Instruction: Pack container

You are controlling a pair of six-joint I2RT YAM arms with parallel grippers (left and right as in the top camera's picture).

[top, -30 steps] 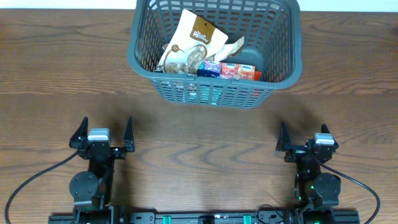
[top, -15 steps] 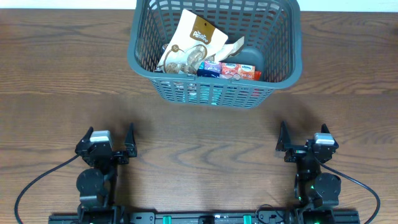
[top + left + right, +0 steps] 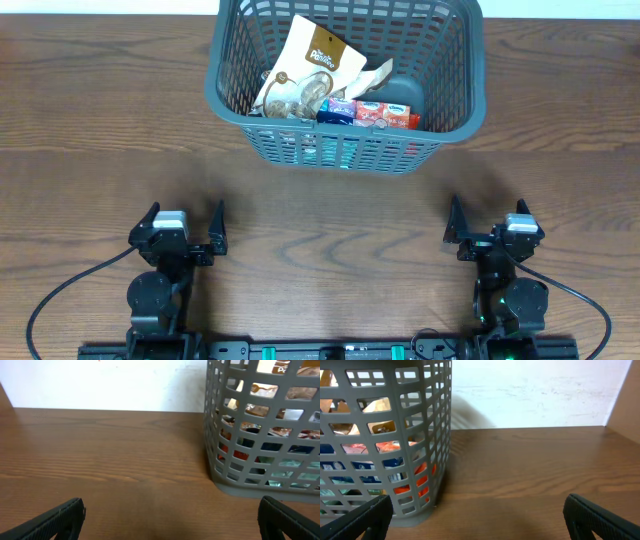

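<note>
Apparently, the left gripper (image 3: 185, 216) and the right gripper (image 3: 488, 217) are waiting wide open and empty at the near edge of the table (image 3: 100, 130), probably because the packets (image 3: 320, 70) are already lying inside the container (image 3: 214, 92) at the far side.

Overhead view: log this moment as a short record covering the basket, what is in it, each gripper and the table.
basket: grey, lattice walls, upright at the far middle of the table
contents: tan bag leaning on the left side; blue packet and red and white packet beside it
left gripper: open, empty, near edge of the table, apart from the basket
right gripper: open, empty, near edge, apart from the basket
table: dark wood; nothing lies between the grippers and the basket
</note>
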